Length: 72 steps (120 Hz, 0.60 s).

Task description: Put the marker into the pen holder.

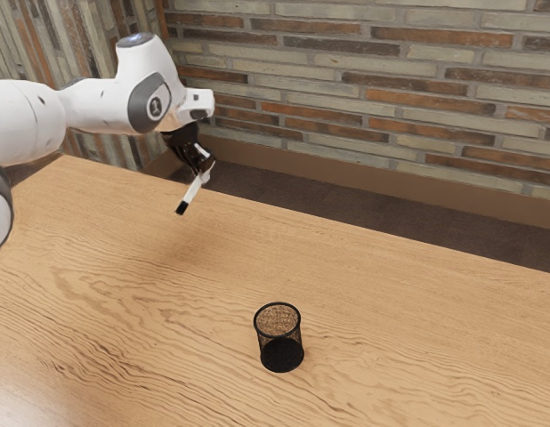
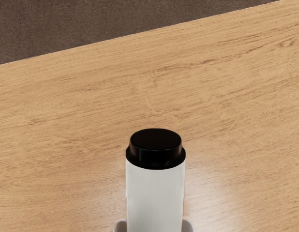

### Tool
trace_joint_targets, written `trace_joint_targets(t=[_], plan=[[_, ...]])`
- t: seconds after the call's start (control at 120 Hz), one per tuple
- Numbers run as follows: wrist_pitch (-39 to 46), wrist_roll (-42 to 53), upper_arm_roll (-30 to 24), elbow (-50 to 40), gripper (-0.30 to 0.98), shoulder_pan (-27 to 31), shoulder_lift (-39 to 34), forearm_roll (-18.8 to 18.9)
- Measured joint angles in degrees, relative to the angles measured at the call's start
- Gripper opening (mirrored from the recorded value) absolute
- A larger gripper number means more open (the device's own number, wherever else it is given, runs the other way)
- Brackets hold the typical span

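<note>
the marker [image 1: 193, 189] should be, i think, a light and stiff thing, not fragile, but its white barrel looks smooth and round, so it could roll or turn a little if it is pressed off its middle; the good place to take hold is on this barrel, from two opposite sides, well away from the black end [image 1: 181, 207], so that this end stays free to go first into the pen holder [image 1: 279, 337]; the pincer [image 1: 206, 171] has it more or less so; its two fingers [image 2: 187, 226] are closed on the marker, one at each side, and they stand apart only by the thickness of the barrel; the marker hangs in the air above the table [image 1: 391, 267], tilted, and reaches out from the fingertips with the black end downward, toward the exterior view's left; the pen holder stands upright on the table, well apart from both, toward the exterior view's right; the marker would probably need to be turned more upright above the opening, or its end could knock against the rim.
</note>
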Motion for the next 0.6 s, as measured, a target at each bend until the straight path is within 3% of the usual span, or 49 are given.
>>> trace_joint_targets(t=[0.225,0.392,0.6], plan=[[17.5,-0.4,-6.7,-22.7,-0.03,0.0,-17.0,-0.2],[29.5,-0.7,-12.2,-30.5,-0.02,-0.2,-19.7,-0.3],[36.1,-0.7,-17.7,-32.2,-0.02,-0.3,-19.5,-0.8]])
